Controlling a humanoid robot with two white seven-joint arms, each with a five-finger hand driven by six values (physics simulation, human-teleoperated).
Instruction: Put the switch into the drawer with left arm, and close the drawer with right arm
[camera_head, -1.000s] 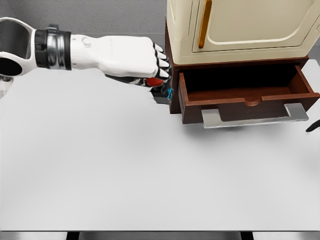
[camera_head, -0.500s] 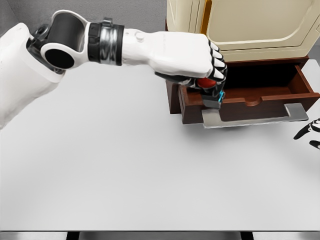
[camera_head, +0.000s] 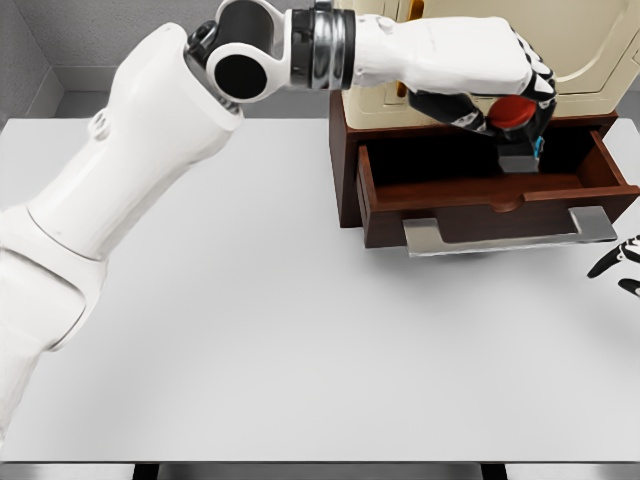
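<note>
My left hand reaches across from the left and hovers over the open drawer, fingers curled around the switch, a dark box with a red button on top and a blue spot on its side. The switch hangs above the drawer's dark inside, near the right half. The brown drawer is pulled out from the base of a cream cabinet and has a grey handle in front. Only the black fingertips of my right hand show at the right edge, right of the handle.
The white table stretches in front and to the left of the cabinet. My left arm spans the upper left of the view above the table. A grey wall lies behind.
My left hand has carried the switch to the right and further back, from over the drawer's front left corner to above its inside. The right fingertips have stayed put.
</note>
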